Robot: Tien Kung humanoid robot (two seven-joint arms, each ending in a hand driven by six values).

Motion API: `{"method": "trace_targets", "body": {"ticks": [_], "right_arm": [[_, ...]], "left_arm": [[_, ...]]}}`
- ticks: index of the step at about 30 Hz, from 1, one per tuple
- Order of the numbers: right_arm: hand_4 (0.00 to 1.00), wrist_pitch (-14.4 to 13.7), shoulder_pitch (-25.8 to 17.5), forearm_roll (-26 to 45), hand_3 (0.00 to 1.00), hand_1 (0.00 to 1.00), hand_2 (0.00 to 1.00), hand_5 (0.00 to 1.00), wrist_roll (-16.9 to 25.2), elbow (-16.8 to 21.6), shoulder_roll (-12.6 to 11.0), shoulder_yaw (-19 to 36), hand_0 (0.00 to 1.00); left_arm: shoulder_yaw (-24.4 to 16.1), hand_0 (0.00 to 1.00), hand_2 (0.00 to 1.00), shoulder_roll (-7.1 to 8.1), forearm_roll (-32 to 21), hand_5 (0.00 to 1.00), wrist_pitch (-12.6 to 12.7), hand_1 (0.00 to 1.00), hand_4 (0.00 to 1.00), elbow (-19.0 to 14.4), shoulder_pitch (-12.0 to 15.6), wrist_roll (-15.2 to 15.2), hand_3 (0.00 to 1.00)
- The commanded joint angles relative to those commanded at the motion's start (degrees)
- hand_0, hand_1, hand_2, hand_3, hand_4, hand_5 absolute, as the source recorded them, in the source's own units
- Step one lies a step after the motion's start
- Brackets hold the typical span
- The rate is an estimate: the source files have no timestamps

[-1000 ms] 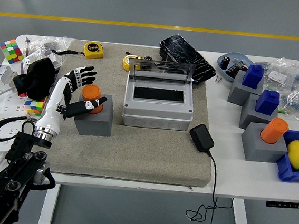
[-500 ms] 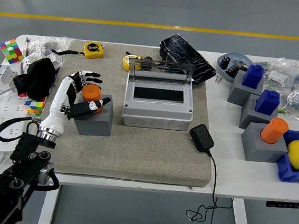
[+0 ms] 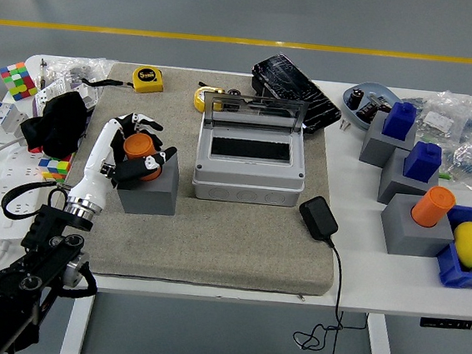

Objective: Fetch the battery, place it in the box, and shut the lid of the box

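White table [image 3: 234,281] with a grey mat; nearest, the left robot hand [image 3: 134,146] wraps its fingers around the orange battery [image 3: 139,147] standing in a grey block [image 3: 148,189]. Just right, the grey box [image 3: 250,157] sits with lid [image 3: 255,112] raised, its dark slot bare. Beyond lie two yellow tape measures [image 3: 148,77].

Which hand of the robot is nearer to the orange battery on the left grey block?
The left hand: its fingers curl around the orange battery standing in the grey block. The right hand is not in view.
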Motion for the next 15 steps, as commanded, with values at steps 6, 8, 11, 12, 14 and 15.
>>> {"method": "trace_targets", "body": {"ticks": [6, 8, 11, 12, 14, 15], "right_arm": [[0.998, 0.1, 0.0, 0.0, 0.756, 0.726, 0.738, 0.548, 0.1, 0.0, 0.0, -0.1, 0.767], [0.998, 0.1, 0.0, 0.0, 0.756, 0.726, 0.738, 0.545, 0.1, 0.0, 0.0, -0.1, 0.767], [0.998, 0.1, 0.0, -0.1, 0.756, 0.726, 0.738, 0.545, 0.1, 0.0, 0.0, 0.0, 0.767], [0.998, 0.1, 0.0, -0.1, 0.756, 0.726, 0.738, 0.545, 0.1, 0.0, 0.0, 0.0, 0.767], [0.998, 0.1, 0.1, -0.2, 0.756, 0.727, 0.738, 0.545, 0.1, 0.0, 0.0, 0.1, 0.767], [0.998, 0.1, 0.1, -0.2, 0.756, 0.727, 0.738, 0.545, 0.1, 0.0, 0.0, 0.1, 0.767]], "left_arm": [[0.8, 0.328, 0.328, 0.00, -0.2, 0.002, -0.1, 0.285, 0.785, -0.2, -0.3, 0.0, 0.404], [1.0, 0.226, 0.280, 0.00, -0.3, 0.002, 0.0, 0.219, 0.691, -0.3, -0.3, 0.0, 0.380], [1.1, 0.226, 0.280, 0.00, -0.2, 0.002, 0.0, 0.219, 0.691, -0.4, -0.4, 0.0, 0.380], [1.1, 0.226, 0.280, 0.00, -0.3, 0.002, 0.0, 0.219, 0.691, -0.3, -0.5, 0.0, 0.380], [1.3, 0.179, 0.253, 0.00, -0.3, 0.002, 0.0, 0.172, 0.637, -0.2, -0.7, 0.0, 0.332], [1.3, 0.179, 0.253, 0.00, -0.4, 0.002, 0.1, 0.172, 0.637, -0.1, -0.8, 0.0, 0.332]]}}
